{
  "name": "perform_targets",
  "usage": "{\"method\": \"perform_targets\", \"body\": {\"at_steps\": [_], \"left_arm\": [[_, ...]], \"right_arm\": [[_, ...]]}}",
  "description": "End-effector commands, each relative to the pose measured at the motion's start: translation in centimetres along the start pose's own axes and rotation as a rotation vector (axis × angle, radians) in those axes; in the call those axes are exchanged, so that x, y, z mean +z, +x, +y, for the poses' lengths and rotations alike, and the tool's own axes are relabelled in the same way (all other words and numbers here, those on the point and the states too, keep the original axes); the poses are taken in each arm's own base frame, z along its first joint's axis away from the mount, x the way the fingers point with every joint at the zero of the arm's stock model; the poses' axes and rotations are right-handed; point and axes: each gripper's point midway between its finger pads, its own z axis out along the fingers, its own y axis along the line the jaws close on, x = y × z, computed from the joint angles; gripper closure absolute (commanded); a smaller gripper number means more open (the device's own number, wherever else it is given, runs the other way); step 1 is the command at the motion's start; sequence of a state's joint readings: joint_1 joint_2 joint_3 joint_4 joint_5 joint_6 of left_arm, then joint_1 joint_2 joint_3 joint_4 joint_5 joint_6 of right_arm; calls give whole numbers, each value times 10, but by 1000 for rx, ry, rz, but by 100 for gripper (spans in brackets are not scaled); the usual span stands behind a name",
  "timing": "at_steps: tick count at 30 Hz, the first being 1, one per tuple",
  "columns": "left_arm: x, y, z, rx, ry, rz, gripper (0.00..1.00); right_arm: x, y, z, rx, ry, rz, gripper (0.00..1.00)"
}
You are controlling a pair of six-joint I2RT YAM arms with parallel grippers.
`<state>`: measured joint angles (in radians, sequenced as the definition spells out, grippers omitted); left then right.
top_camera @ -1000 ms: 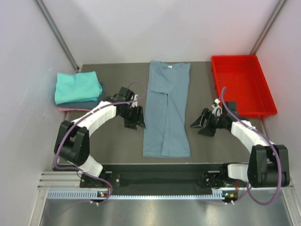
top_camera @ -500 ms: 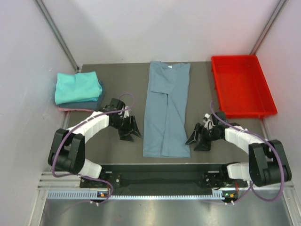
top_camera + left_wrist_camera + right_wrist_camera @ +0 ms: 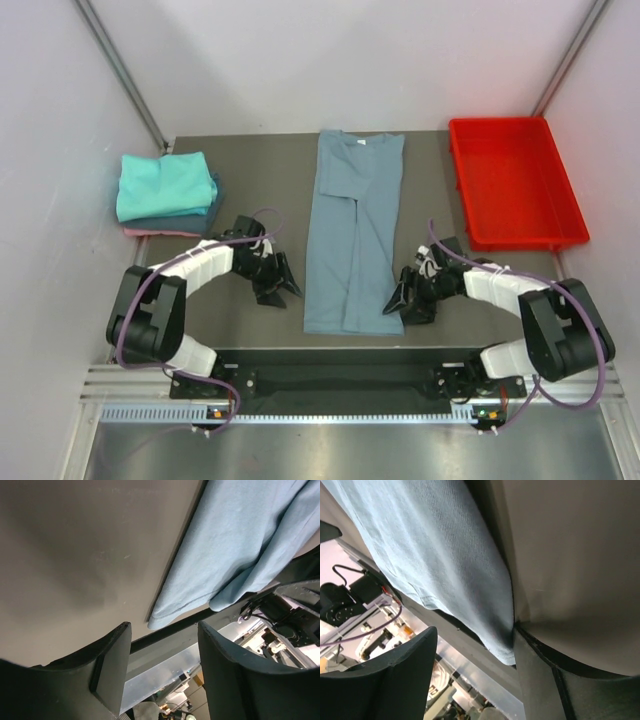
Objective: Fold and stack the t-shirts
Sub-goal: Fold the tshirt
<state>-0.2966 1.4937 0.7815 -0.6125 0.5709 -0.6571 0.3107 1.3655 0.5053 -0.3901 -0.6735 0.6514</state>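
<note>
Red tray (image 3: 515,185) far right, well apart from flat grey-blue t-shirt (image 3: 355,240)

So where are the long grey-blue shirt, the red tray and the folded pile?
grey-blue shirt (image 3: 355,240), top external view, on the middle of the laid-out cloth.
red tray (image 3: 515,185), top external view, on its bare floor.
folded pile (image 3: 163,183), top external view, on its teal top layer.

The right claw (image 3: 472,630) stands with its dark fingers (image 3: 395,680) spread wide over the grey bench (image 3: 570,555). The dusty grey-blue t-shirt (image 3: 435,555) lies flat between them, its hem corner just beside the right-hand finger at the bench's near edge.
</note>
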Motion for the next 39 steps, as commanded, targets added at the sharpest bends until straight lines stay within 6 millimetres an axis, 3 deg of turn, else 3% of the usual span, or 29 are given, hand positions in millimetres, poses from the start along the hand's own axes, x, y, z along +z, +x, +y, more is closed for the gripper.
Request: {"method": "perform_targets", "body": {"at_steps": [1, 6, 17, 29, 32, 35, 39], "left_arm": [[3, -5, -8, -12, 39, 0, 40], [10, 1, -4, -48, 41, 33, 40], [20, 16, 1, -67, 31, 77, 41], [40, 41, -8, -20, 6, 157, 45], [46, 45, -11, -16, 4, 176, 48], [49, 44, -18, -8, 11, 182, 54], [46, 43, -20, -2, 5, 174, 99]], "right_arm": [[9, 3, 1, -3, 23, 11, 38], [17, 5, 6, -14, 20, 23, 39], [25, 11, 8, -58, 46, 39, 55], [25, 5, 11, -80, 41, 11, 83], [24, -1, 16, -89, 34, -5, 86], [24, -4, 18, -93, 28, -14, 88], [23, -5, 18, -98, 35, -22, 100]]}}
